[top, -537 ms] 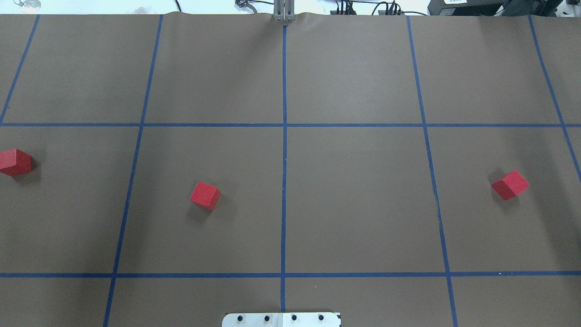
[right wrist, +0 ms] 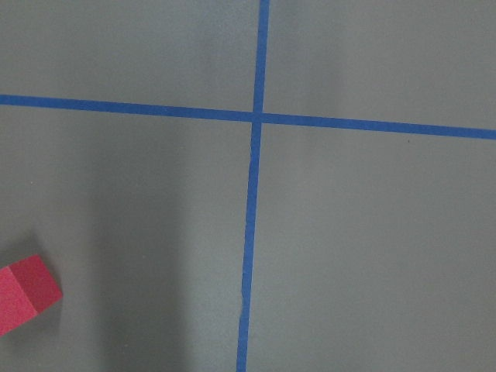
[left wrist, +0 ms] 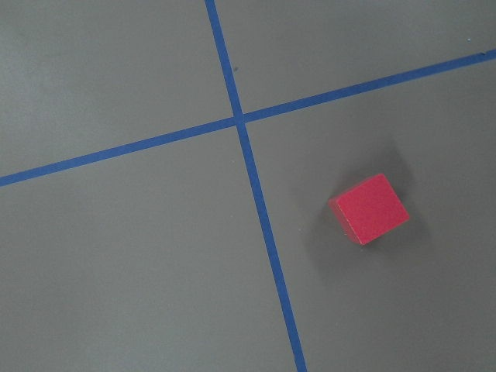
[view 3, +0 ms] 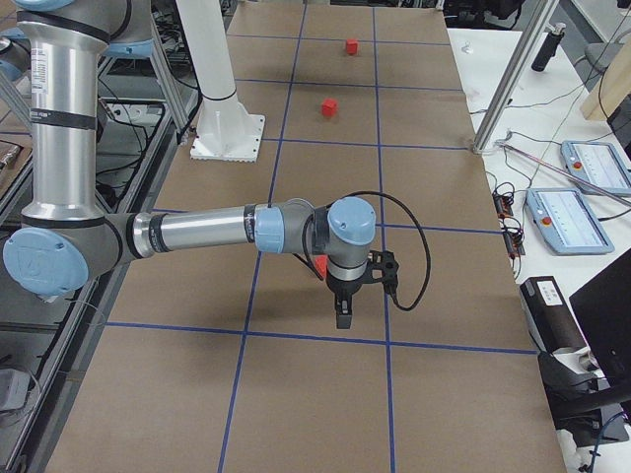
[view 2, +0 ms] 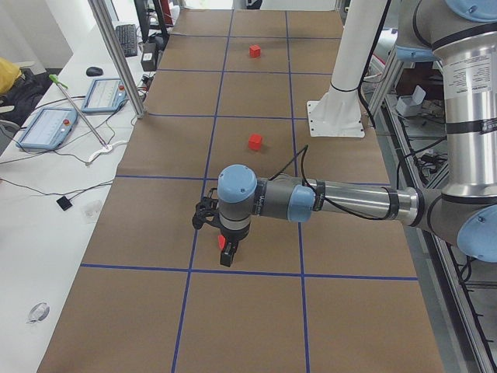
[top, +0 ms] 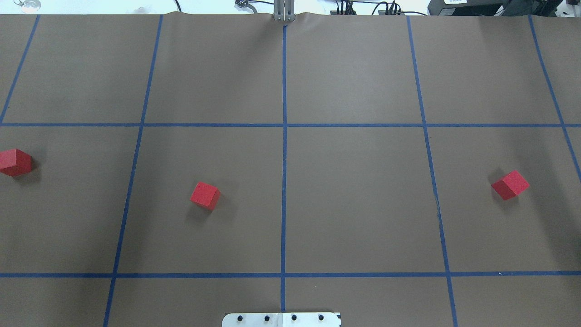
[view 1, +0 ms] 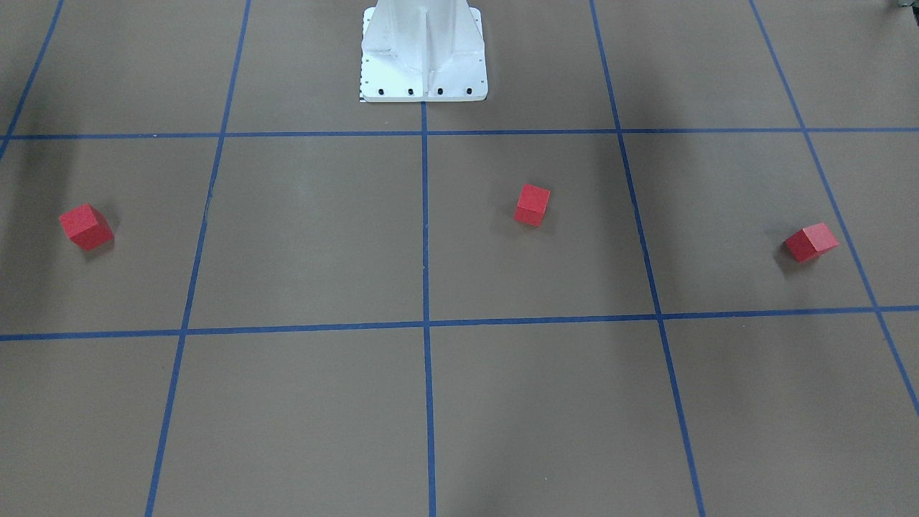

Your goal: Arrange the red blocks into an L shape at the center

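Blue-gridded table (top: 358,204) is carrying left red block (top: 15,162), middle red block (top: 205,195), right red block (top: 510,185), all lying well apart, plus white base plate (top: 281,319).

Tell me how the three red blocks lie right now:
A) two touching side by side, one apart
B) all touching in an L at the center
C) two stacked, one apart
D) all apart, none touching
D: the overhead view shows the left block, the middle block and the right block each alone, wide apart from the others.
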Available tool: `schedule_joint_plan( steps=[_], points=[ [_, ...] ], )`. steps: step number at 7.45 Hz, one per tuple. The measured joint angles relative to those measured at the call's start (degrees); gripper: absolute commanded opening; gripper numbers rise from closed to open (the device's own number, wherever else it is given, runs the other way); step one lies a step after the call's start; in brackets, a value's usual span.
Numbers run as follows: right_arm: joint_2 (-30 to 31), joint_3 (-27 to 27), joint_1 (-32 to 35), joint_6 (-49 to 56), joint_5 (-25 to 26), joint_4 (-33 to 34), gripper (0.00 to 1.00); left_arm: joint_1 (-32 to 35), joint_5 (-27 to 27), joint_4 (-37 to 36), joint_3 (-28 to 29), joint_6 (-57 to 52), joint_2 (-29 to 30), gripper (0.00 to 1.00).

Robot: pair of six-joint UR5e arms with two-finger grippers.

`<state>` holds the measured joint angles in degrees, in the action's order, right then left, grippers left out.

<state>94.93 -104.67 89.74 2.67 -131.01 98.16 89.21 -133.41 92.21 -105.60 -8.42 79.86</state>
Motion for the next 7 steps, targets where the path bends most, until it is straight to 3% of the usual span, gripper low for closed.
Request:
schedule_joint_plan(
  steps=[3, 7],
  points=[
    [-2.3, -1.0, 0.0, -0.3, 0.1, -1.2, 1.0, 0.0, -0.1, 0.1, -0.2, 0.5, 1.6, 1.0],
    [-2.8, 0.2, 0.0, -0.2, 0.0, -8.5, 1.0, 0.0, -0.3, 0.6, 0.3, 0.4, 2.8, 1.0]
  ],
)
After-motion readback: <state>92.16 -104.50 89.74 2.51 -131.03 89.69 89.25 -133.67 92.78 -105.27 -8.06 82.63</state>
